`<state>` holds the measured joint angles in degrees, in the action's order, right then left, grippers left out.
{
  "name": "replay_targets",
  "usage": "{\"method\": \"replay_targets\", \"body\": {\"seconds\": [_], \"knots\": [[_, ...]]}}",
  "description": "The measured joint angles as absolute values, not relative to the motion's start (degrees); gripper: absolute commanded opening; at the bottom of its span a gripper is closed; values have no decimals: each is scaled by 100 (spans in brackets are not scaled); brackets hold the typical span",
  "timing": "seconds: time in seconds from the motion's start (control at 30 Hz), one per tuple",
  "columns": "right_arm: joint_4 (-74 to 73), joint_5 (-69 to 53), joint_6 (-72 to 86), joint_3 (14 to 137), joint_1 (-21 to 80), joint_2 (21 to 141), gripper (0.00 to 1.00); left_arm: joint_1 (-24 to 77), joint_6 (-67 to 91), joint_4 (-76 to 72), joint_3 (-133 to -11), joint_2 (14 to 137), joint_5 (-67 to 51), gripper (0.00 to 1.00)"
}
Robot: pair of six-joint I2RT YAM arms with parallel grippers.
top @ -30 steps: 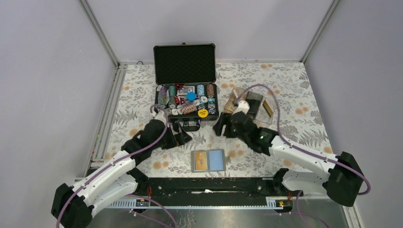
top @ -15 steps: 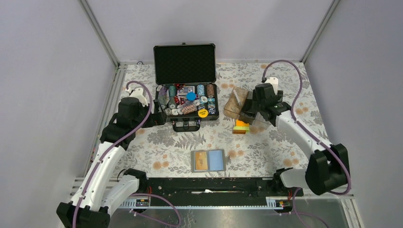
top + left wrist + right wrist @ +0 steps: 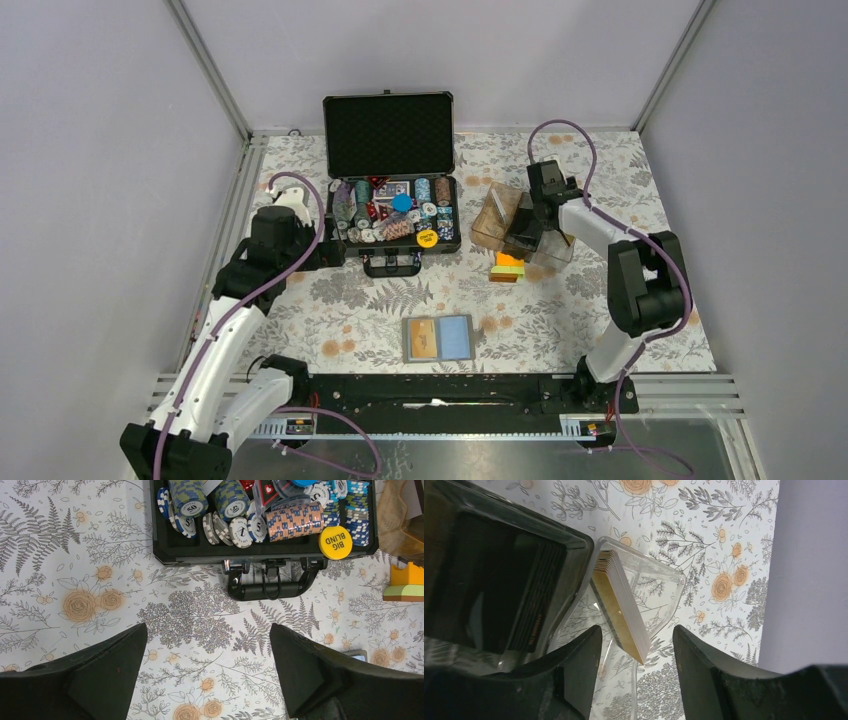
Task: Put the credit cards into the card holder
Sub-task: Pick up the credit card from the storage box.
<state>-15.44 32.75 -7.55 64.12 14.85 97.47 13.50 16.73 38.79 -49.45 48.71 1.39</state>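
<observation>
Orange, yellow and green plastic credit cards [image 3: 509, 266] lie stacked on the floral counter [image 3: 330, 300], just in front of the clear brownish acrylic box [image 3: 495, 225] and well apart from the flat grey bifold card holder [image 3: 456, 338], which lies open near the front edge. Right fingers [image 3: 714, 680] stand apart over that box, with a gold-edged card stack [image 3: 619, 605] between them. Left fingers [image 3: 100, 680] are spread wide above the counter, near the black chip case [image 3: 388, 135].

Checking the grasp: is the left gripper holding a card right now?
No, the left gripper stands wide open above the floral tablecloth, with nothing between its jaws.
</observation>
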Motion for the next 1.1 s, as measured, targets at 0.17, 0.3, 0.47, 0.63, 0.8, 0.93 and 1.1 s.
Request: {"method": "replay_targets", "body": {"seconds": [0.17, 0.3, 0.47, 0.63, 0.8, 0.93, 1.1], "knots": [[-1538, 3415, -996, 6412, 1426, 10049, 61, 1321, 1651, 3894, -4936, 4890, 137, 99], [-1466, 3599, -1114, 6412, 1424, 10178, 58, 1313, 1647, 3894, -4936, 4899, 132, 99], [-1343, 3852, -1232, 6412, 1424, 10300, 51, 1304, 1645, 3896, -4936, 4936, 132, 99], [-1293, 3990, -1288, 6453, 1431, 10412, 44, 1293, 1645, 3894, -4936, 4936, 130, 99], [-1297, 4012, -1293, 6466, 1431, 10412, 41, 1278, 1645, 3894, -4936, 4936, 121, 99], [-1302, 4010, -1288, 6479, 1431, 10409, 35, 1271, 1645, 3894, -4936, 4939, 91, 99], [-1347, 4007, -1282, 6543, 1431, 10409, 28, 1269, 1645, 3894, -4934, 4974, 80, 99]]}}
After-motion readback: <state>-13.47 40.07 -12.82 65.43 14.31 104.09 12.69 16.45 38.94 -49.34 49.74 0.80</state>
